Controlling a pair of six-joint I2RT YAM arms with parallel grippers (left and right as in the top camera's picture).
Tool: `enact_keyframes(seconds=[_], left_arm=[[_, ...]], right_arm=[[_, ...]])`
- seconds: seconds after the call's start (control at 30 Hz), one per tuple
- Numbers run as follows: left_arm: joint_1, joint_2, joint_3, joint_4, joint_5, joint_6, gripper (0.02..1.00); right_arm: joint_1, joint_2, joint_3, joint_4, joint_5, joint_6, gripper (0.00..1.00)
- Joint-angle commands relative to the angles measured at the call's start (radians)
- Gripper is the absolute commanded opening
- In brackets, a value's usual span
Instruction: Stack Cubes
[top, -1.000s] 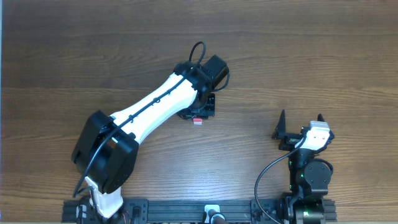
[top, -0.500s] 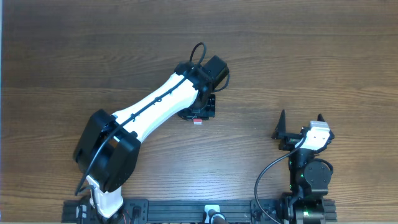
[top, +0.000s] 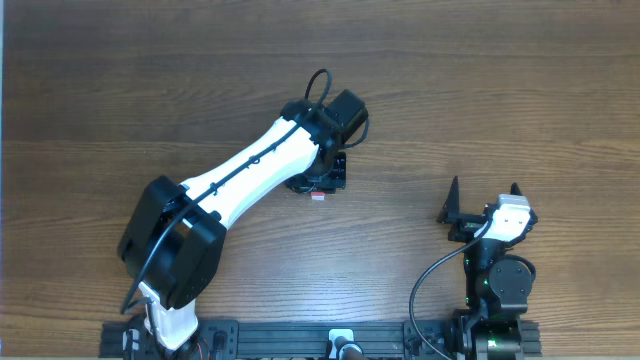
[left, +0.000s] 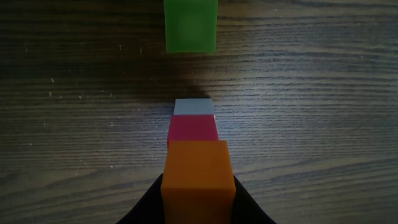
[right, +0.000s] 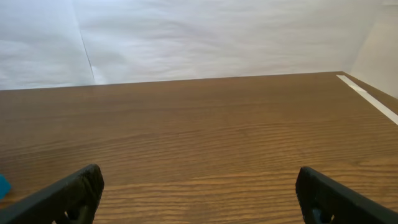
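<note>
Orange plastic cube (left: 198, 177) pinched in left gripper (left: 198, 196), to be squared over red plastic cube (left: 193, 129) before release; right gripper (top: 484, 192) spread

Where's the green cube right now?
Left wrist view: the green cube sits alone on the table, apart from the orange cube held in the left gripper, past the red cube.

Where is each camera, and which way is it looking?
Top view: above the table, looking straight down; left gripper and right gripper show.
Left wrist view: on the left arm, looking down at the orange cube in its fingers, a red cube, a green cube.
Right wrist view: on the right arm, looking across the table at a wall; open fingers show.
Shared: top and left wrist views show the red cube.
</note>
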Motion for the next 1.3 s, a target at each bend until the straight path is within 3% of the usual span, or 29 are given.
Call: enact_keyframes(seconds=[0.03,1.3], left_arm=[[0.005,0.017,0.018,-0.002,0.006,-0.008,0.040],[0.000,0.030,0.003,0.000,0.006,-0.011,0.038]], right_arm=[[0.005,-0.007,-0.005,-0.004,-0.008,-0.005,0.991],[0.005,-0.007,-0.005,-0.004,-0.008,-0.005,0.993]])
